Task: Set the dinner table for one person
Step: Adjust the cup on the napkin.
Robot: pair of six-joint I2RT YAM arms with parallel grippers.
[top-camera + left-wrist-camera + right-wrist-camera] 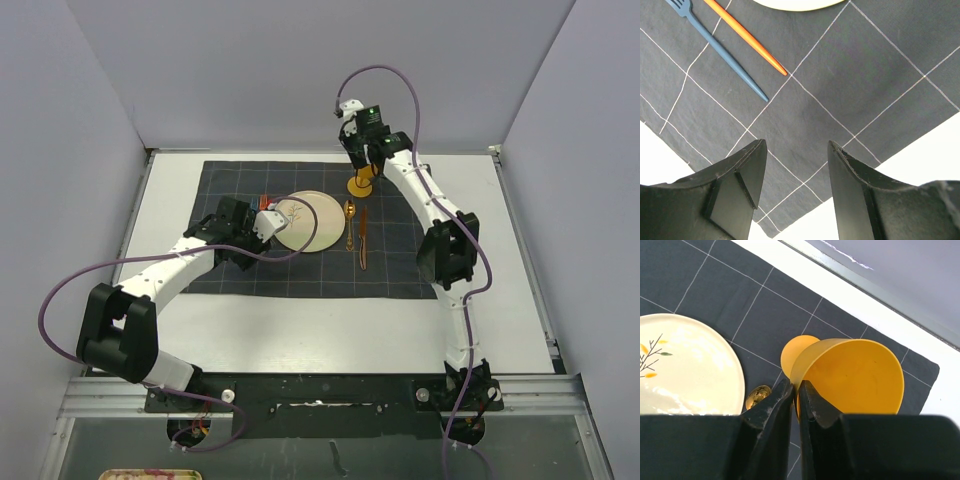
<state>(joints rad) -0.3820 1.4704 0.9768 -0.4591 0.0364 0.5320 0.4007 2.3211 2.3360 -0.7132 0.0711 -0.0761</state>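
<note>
Closest to its wrist lens, the right gripper (796, 385) has its two dark fingers drawn nearly together, pinching the rim wall of a yellow cup (855, 375) whose mouth tips toward the camera. The cup's foot rests on the dark cloth. The dinner table (300, 330) is the broad white top filling the space between grey walls, with a metal rail (320, 385) along its near edge where both arm bases are bolted. A dark cloth (300, 275) with a thin light grid covers the table's far middle. On the cloth lies a cream plate (308, 222) with a small leaf motif. Just right of the plate is a gold spoon (349, 222), then a slim orange utensil (362, 238). The cup is beyond them, near the cloth's far edge. Left of the plate, a blue fork (715, 45) and an orange handle (747, 37) lie side by side. The left gripper (796, 145) hangs there over the cloth, its fingers spread apart and holding nothing.
</note>
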